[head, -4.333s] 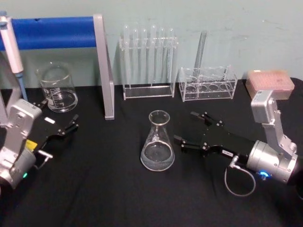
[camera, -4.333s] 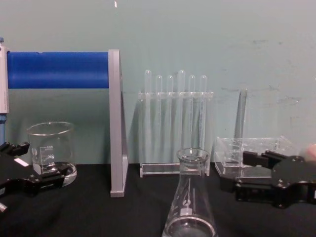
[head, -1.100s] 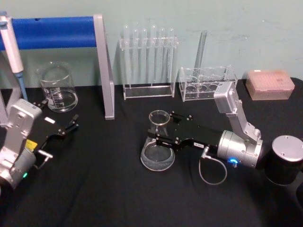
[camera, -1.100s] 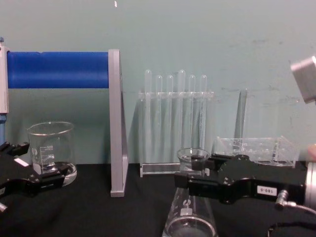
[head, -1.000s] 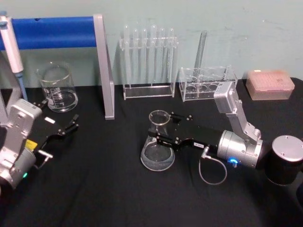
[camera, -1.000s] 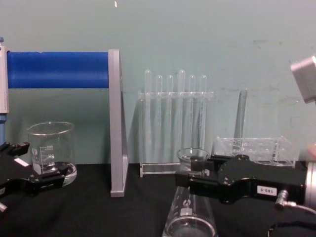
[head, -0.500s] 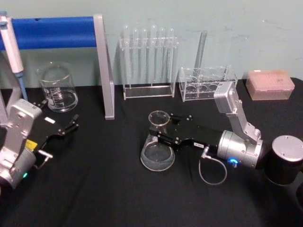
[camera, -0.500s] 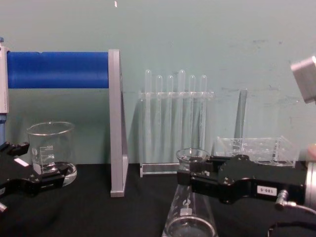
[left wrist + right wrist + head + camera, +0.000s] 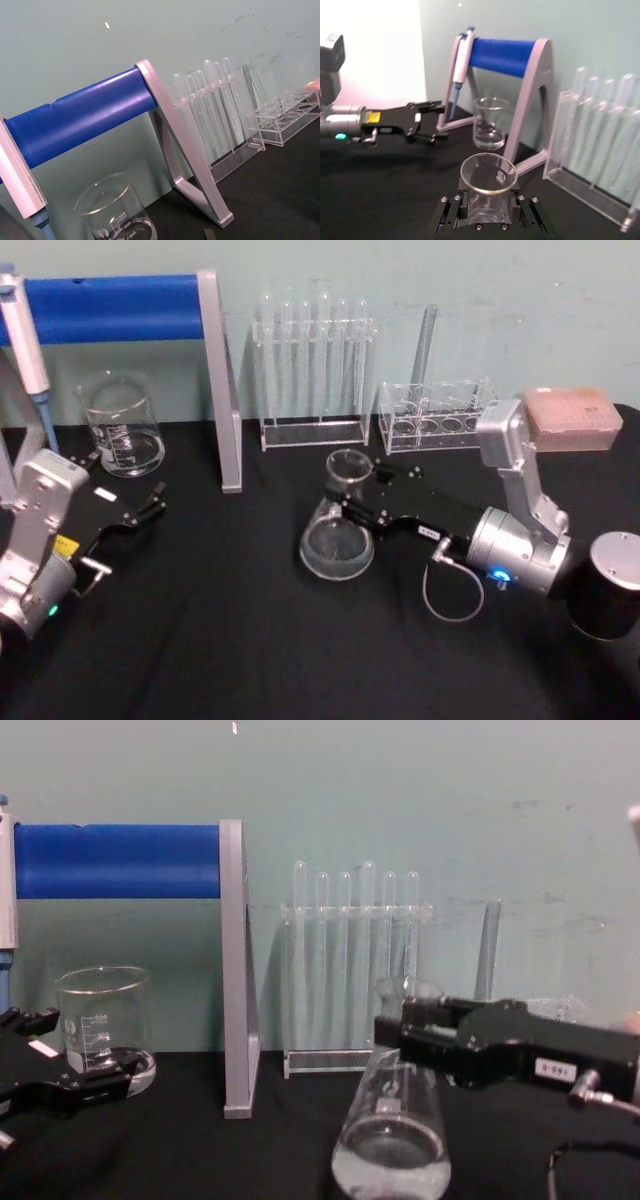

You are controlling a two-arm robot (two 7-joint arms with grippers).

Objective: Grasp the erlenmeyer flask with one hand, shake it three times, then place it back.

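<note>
- Flask [image 9: 333, 540] sits mid-table, a little right of centre, tilted with its rim leaning to the far right; I can't tell whether its base is clear of the cloth
- My right pincer [image 9: 356, 492] reaches in from the right and is clamped on the neck just under the rim, one flat finger on each side; the right wrist view shows the glass seated between them
- Handling: thin clear glass, so stiff, brittle and smooth, and probably slick against flat fingers
- It looks light, with most of the weight in the wide base, so I expect it to swing below the grip when shaken; there is a little clear liquid inside
- Hold: the neck is the narrowest part, and the flared rim above should stop it sliding down; squeeze firmly, not hard enough to crack it
- Left pincer [image 9: 155, 500] is parked at the near left, fingers spread on nothing, just this side of the beaker [image 9: 122, 425]
- Surface: flat black cloth [image 9: 220, 640], likely a soft landing, though a dark ground makes the clear base hard to judge
- Room: tube rack [image 9: 312, 370] is far behind the flask, a second rack [image 9: 437, 418] is far right, and the grey stand [image 9: 222, 390] is far left
- The black cylinder [image 9: 610, 585] near right is part of my right arm
- The near side is open cloth, so I'd keep the shakes short and away from the racks
</note>
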